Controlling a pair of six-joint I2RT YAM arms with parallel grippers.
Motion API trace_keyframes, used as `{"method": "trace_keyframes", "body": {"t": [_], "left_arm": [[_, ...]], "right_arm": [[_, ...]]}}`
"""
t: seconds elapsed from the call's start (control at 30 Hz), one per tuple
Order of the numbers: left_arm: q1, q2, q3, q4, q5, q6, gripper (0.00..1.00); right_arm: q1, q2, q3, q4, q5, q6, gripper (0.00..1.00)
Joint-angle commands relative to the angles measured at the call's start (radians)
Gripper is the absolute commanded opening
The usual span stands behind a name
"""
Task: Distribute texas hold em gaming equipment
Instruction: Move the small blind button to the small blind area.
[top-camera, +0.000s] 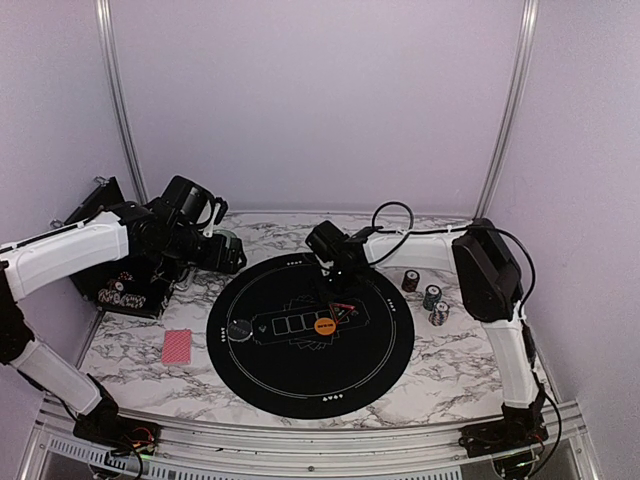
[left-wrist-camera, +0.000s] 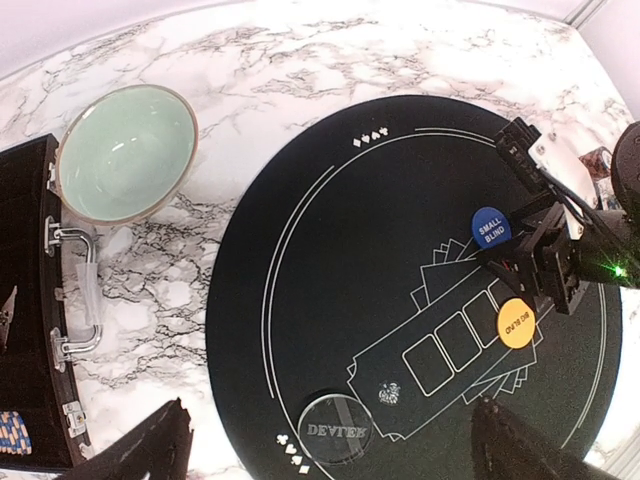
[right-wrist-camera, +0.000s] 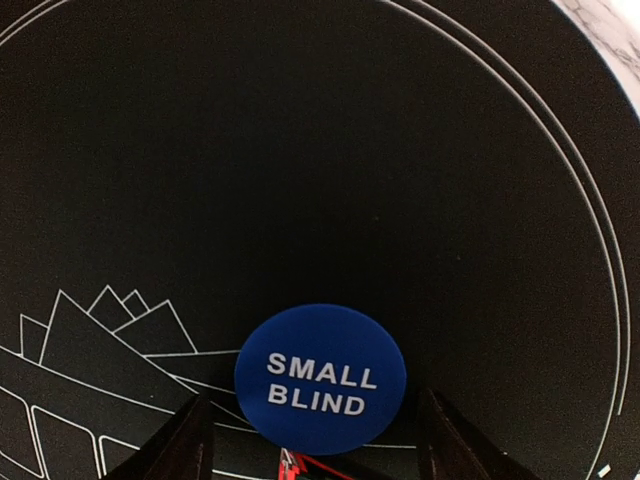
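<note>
Marble tabletop (top-camera: 130, 365). Round black mat (top-camera: 300, 385), centred. Left hand (left-wrist-camera: 330, 412), spread wide, at mat's 10 o'clock. Right hand (right-wrist-camera: 315, 400), part-open, fingers (right-wrist-camera: 190, 440) straddling blue SMALL BLIND disc (right-wrist-camera: 320, 378), untouched, 1 o'clock of mat centre. Orange BIG BLIND disc (left-wrist-camera: 516, 323), centre.

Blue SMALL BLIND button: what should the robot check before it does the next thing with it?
1. Blue SMALL BLIND button sits between the fingers of the right gripper: ok.
2. Button gripped: not ok, gaps show on both sides of it.
3. Orange BIG BLIND button apart from the blue one: ok.
4. Left gripper open and away from the blue button: ok.
5. Fingertips low enough to reach the black mat: cannot tell.
</note>
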Motion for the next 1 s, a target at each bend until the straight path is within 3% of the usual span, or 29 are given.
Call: {"method": "trace_keyframes", "body": {"t": [0.0,0.53,0.97], "left_arm": [[0.01,-0.024,-0.019,-0.017,0.016,0.025,0.99],[0.035,-0.023,-0.047,0.005,0.051,0.043,0.99],[0.043,-0.019,-0.058,0.017,0.052,0.051,0.99]], "right_arm": [[0.018,0.03,0.044,-0.027,0.03,0.024,0.63],[0.027,0.094,0.097,-0.035,0.051,0.059,0.43],[-0.005,0.231,0.309,-0.038,0.028,0.02,0.42]]}}
